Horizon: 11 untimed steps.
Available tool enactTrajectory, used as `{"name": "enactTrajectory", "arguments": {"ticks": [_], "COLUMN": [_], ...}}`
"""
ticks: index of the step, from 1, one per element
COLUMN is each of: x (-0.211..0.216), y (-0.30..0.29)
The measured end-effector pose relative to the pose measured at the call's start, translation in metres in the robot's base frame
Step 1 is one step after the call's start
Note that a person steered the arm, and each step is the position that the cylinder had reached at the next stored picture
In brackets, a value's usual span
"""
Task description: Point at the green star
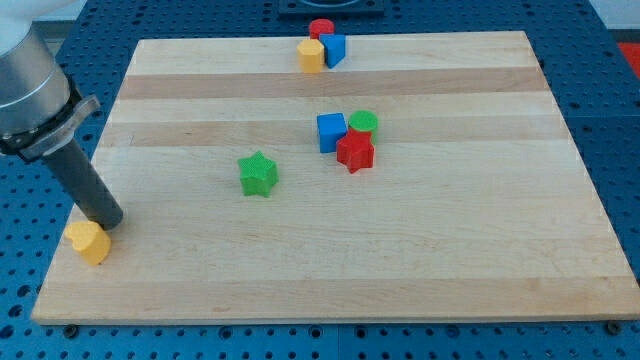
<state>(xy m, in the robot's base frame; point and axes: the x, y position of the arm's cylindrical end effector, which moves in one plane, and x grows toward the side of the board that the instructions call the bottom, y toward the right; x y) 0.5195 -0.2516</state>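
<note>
Over on the view's left edge of the pale wooden worktop (420,260) we've got a yellow block (88,242), sitting low and on its own. Up at the view's top we see a tight trio: a red cylinder (321,29) at the back, a blue block (334,49) just beside it, and a second yellow block (311,56) pressed against them. Near the middle we find another cluster, a blue cube (331,132), a green cylinder (363,123) and a red star (355,151), all touching. Around the worktop we see blue perforated table (620,120).
</note>
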Motion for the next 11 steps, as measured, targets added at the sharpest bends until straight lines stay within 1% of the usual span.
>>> {"name": "enactTrajectory", "arguments": {"ticks": [3,4,6,7,9,11], "x": [0.029,0.028,0.026,0.005,-0.071,-0.07], "y": [0.0,0.017,0.173,0.216,0.217,0.148]}}
